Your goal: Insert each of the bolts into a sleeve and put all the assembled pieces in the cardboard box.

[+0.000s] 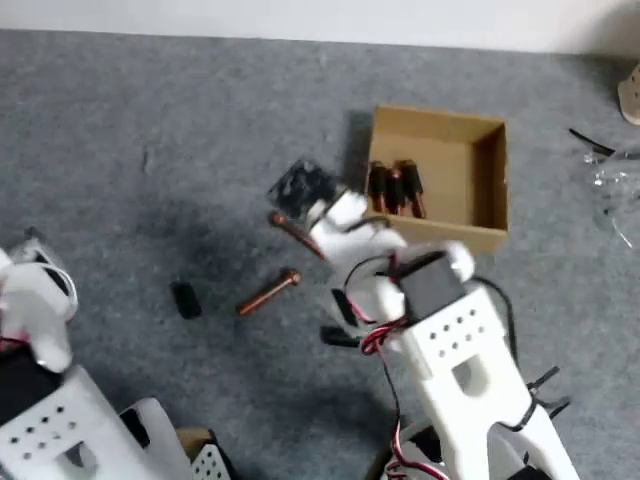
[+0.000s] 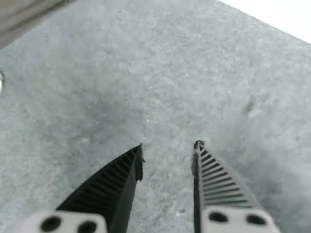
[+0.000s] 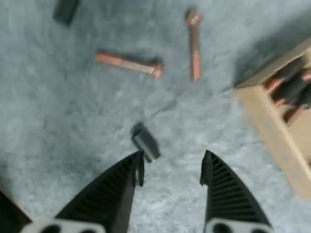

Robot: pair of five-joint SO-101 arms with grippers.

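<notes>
Two copper bolts lie on the grey carpet, one (image 1: 268, 293) (image 3: 129, 63) out in the open and one (image 1: 293, 230) (image 3: 194, 43) partly under my right arm. One black sleeve (image 1: 185, 299) (image 3: 65, 9) rests to the left of them. A second sleeve (image 3: 146, 143) (image 1: 340, 335) lies just off one fingertip of my right gripper (image 3: 172, 167) (image 1: 303, 187), which is open and holds nothing. The cardboard box (image 1: 485, 175) (image 3: 272, 126) holds several assembled pieces (image 1: 395, 188) (image 3: 291, 87). My left gripper (image 2: 168, 155) is open over bare carpet, at the lower left of the high view.
The left arm's white body (image 1: 40, 330) fills the lower left corner. Black cables and clear plastic (image 1: 605, 165) lie at the right edge. Open carpet stretches across the left and far side.
</notes>
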